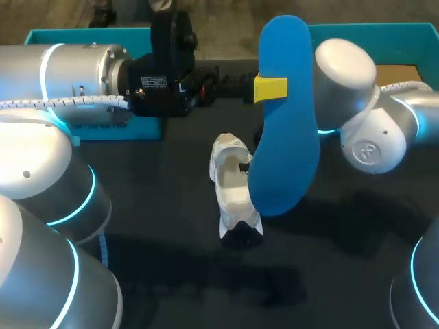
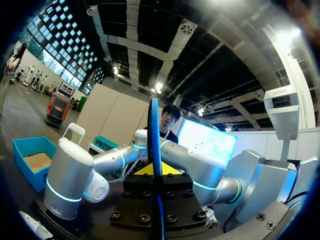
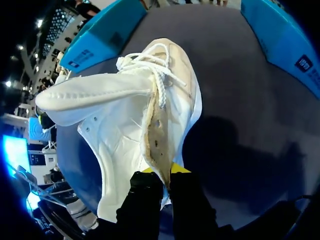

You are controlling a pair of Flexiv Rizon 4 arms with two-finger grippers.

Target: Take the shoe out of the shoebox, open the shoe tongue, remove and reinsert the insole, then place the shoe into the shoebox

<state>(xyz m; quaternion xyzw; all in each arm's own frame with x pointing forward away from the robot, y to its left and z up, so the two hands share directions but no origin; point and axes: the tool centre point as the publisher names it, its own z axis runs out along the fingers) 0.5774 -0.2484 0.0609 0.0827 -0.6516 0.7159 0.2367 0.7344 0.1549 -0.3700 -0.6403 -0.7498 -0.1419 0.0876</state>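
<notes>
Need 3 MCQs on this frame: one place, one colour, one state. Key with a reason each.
1. Where is the shoe? A on the table, outside the shoebox; B in the shoebox; C on the floor.
2. Insole colour? A white; B blue; C black.
3. The left hand is: A open; B shut on the shoe; C shut on the insole.
Key: 1 A, it sits on the dark table; 2 B, plainly blue; 3 C, its fingers clamp the insole from both sides.

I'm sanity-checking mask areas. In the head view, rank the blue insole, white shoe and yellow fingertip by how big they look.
1. blue insole, held up, likely nearer the camera, which inflates it.
2. white shoe, partly hidden behind it.
3. yellow fingertip.
</notes>
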